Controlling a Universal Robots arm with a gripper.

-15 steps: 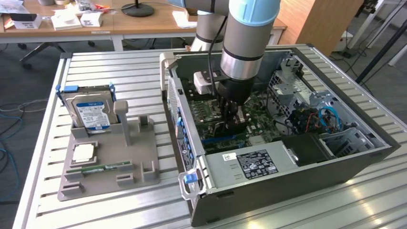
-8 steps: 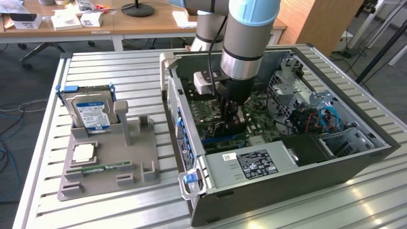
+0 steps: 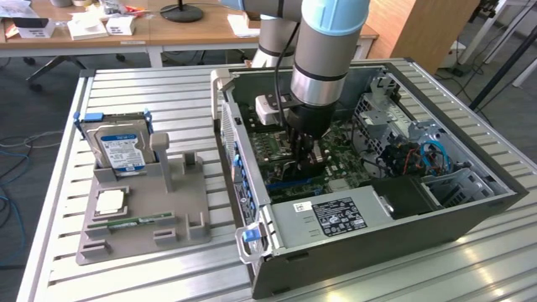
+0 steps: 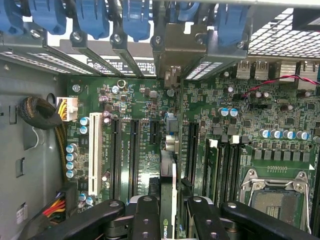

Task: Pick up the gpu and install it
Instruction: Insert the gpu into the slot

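Note:
The gpu [image 4: 169, 167] is seen edge-on in the wrist view, a thin dark card standing upright over the green motherboard's expansion slots [image 4: 134, 150]. Its metal bracket end [image 4: 172, 75] reaches the case's rear slot openings. My gripper [image 4: 170, 207] is shut on the card, with one black finger [image 4: 145, 215] on each side of it. In the exterior view my gripper [image 3: 304, 154] is lowered deep inside the open computer case [image 3: 470, 220], and the gpu [image 3: 298, 171] shows as a dark shape below it, right at the motherboard.
At the exterior view's left a grey fixture [image 3: 188, 207] holds a silver hard drive [image 3: 122, 148], a processor chip [image 3: 112, 201] and a green memory stick [image 3: 134, 221]. Inside the case are the power supply [image 3: 336, 214], drive cage [image 3: 394, 119], cables and the processor socket [image 4: 275, 200].

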